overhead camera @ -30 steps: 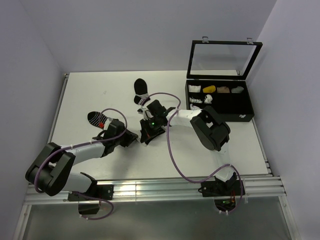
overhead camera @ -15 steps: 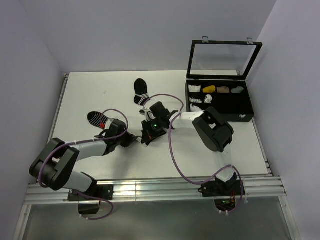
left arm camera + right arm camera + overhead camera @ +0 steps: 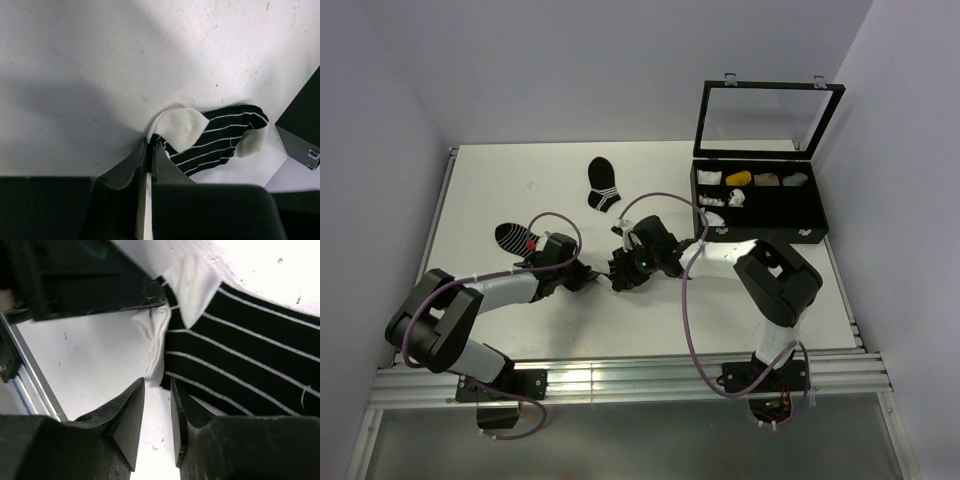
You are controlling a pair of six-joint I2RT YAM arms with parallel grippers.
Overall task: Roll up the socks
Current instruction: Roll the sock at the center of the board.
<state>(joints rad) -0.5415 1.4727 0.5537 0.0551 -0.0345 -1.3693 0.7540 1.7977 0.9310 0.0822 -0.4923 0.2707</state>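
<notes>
Socks (image 3: pixel 220 142) sit pinched in left fingers (image 3: pixel 125 170), just beyond slightly parted right fingers (image 3: pixel 125 412).

White table (image 3: pixel 500 190), scuffed and speckled. Socks (image 3: pixel 220 145) lie crumpled about dead centre, black with white stripes and white patches. Black sock with white bands (image 3: pixel 603 184) at 11 o'clock. Striped sock (image 3: pixel 515 236) at 9 o'clock. Open black compartment box (image 3: pixel 772 215) at 2 o'clock.
</notes>
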